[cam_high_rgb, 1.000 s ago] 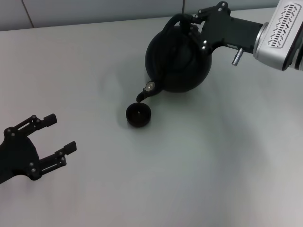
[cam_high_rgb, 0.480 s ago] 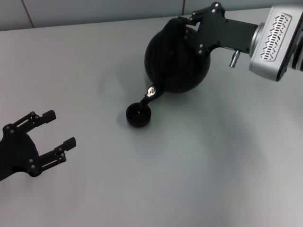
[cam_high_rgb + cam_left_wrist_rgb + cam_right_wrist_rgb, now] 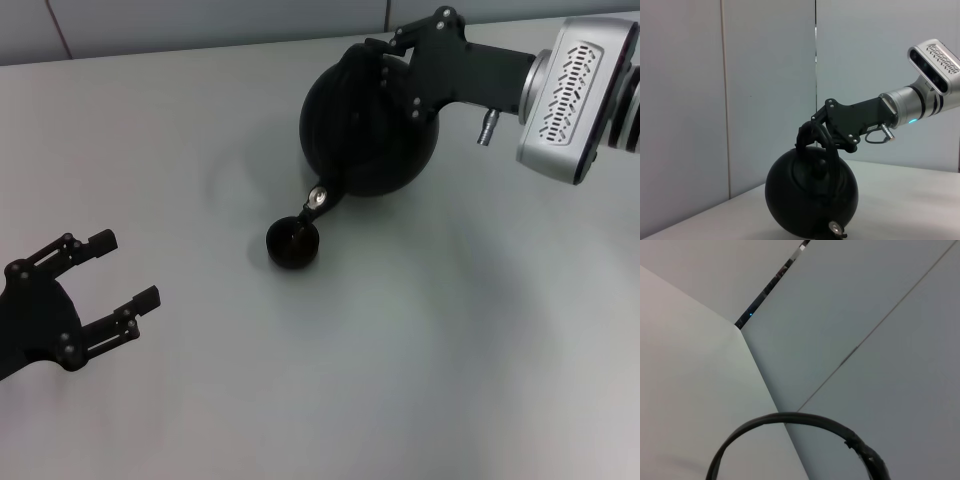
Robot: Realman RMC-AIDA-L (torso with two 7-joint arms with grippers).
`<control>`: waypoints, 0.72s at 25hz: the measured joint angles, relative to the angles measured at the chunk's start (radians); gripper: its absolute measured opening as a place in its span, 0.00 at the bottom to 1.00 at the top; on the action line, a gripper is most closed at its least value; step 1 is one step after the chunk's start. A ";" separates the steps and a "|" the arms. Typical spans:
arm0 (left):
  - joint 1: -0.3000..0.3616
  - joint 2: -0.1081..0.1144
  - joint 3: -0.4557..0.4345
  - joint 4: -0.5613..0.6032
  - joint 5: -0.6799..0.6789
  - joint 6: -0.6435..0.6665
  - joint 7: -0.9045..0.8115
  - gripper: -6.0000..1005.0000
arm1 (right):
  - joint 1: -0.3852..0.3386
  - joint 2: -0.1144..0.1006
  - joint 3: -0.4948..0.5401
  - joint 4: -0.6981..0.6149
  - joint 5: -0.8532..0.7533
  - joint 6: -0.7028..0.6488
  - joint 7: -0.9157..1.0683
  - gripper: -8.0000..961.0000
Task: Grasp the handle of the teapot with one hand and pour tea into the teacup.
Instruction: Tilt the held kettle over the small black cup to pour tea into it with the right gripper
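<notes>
The round matte black teapot (image 3: pixel 365 125) is tilted, its spout (image 3: pixel 318 198) down over the tiny dark teacup (image 3: pixel 292 243) on the white table. My right gripper (image 3: pixel 385 58) is shut on the teapot's arched handle (image 3: pixel 816 137) at the pot's top, and its silver wrist (image 3: pixel 565 95) reaches in from the right. The left wrist view shows the tilted teapot (image 3: pixel 810 195) held by that gripper (image 3: pixel 816 131). The handle also arcs across the right wrist view (image 3: pixel 790 421). My left gripper (image 3: pixel 112 285) is open and empty at the near left, far from the cup.
The white table (image 3: pixel 420 350) spreads around the cup. A pale wall with panel seams (image 3: pixel 816 75) stands behind the table's far edge.
The right gripper has tipped the teapot further and shifted it slightly left. The spout now hangs lower over the cup. The left gripper has barely moved.
</notes>
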 joint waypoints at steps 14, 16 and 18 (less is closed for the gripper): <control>0.002 0.000 0.000 0.000 -0.001 0.002 -0.001 0.78 | -0.027 -0.007 -0.066 -0.019 0.052 0.045 0.214 0.10; 0.003 0.001 0.000 0.000 -0.002 0.003 -0.002 0.78 | -0.030 -0.008 -0.066 -0.026 0.045 0.050 0.256 0.10; 0.003 0.001 0.000 0.000 -0.002 0.004 -0.002 0.78 | -0.035 -0.011 -0.065 -0.040 0.014 0.062 0.361 0.10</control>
